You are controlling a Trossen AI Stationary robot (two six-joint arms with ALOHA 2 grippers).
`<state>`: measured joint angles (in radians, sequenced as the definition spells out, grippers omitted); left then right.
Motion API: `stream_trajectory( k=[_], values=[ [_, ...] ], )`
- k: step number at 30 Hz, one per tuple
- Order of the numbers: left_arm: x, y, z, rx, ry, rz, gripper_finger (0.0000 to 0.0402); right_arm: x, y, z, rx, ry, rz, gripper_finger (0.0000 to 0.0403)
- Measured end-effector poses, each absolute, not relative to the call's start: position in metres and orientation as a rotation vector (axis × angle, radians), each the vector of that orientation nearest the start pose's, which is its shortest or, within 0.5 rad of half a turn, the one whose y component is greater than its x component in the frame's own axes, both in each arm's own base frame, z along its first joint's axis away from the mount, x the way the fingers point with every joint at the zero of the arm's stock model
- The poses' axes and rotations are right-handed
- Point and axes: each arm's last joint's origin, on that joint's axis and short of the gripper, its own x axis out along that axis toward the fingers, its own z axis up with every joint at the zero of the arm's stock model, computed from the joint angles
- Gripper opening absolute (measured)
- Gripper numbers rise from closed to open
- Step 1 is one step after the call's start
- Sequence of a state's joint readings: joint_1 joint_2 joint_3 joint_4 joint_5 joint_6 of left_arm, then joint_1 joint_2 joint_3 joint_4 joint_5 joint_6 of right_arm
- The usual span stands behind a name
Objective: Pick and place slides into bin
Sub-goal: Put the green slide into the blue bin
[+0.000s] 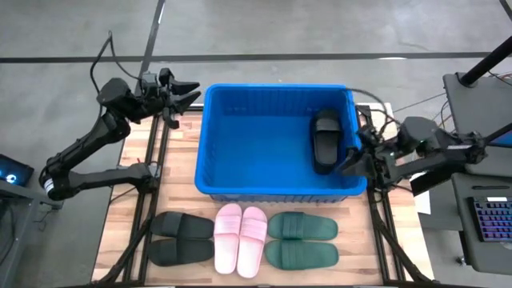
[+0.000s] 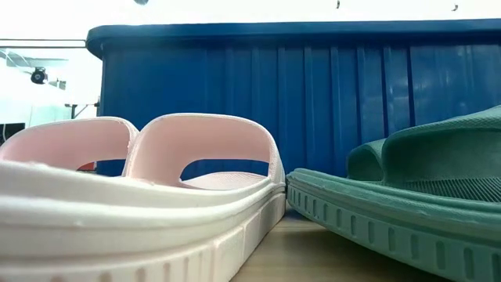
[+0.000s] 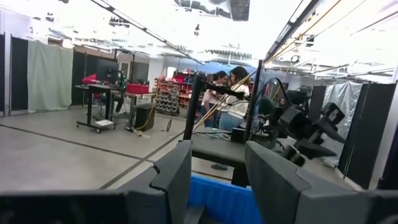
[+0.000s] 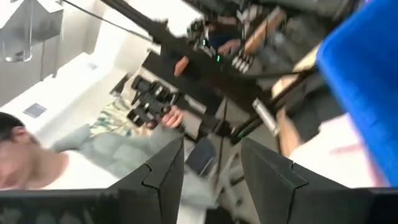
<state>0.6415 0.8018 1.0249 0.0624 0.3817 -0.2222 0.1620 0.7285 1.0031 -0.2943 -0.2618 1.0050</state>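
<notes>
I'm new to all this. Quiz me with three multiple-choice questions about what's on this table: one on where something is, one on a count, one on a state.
1. Where is the black slide in the blue bin?
A. by its right wall
B. by its left wall
C. dead centre

2. How many slides lie on the wooden table outside the bin?
A. four
B. six
C. eight

3. How is the left end effector?
A. shut on a slide
B. open, holding nothing
C. inside the bin

Key: 1 A, it lies beside the right wall. 2 B, black, pink and green pairs. 3 B, its fingers are spread beside the bin's left corner.
</notes>
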Motion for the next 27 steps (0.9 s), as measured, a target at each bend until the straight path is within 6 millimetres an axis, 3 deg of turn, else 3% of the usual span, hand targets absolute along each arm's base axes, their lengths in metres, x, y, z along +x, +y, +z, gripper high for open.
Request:
stream_trajectory(
  k=[10, 14, 20, 27],
  values=[
    [0.125, 0.079, 0.434, -0.071, -0.285, 0.208, 0.0137, 0.192, 0.078, 0.43, 1.072, 0.331, 0.365, 0.0145],
    [0.124, 0.078, 0.433, -0.078, -0.271, 0.183, 0.0137, 0.209, 0.105, 0.438, 1.041, 0.373, 0.266, 0.0145],
    [0.121, 0.076, 0.428, -0.107, -0.218, 0.189, 0.0137, 0.22, 0.141, 0.429, 1.067, 0.519, -0.019, 0.0138],
    [0.121, 0.075, 0.427, -0.111, -0.207, 0.184, 0.0137, 0.235, 0.179, 0.398, 1.213, 0.634, -0.242, 0.0137]
  ],
)
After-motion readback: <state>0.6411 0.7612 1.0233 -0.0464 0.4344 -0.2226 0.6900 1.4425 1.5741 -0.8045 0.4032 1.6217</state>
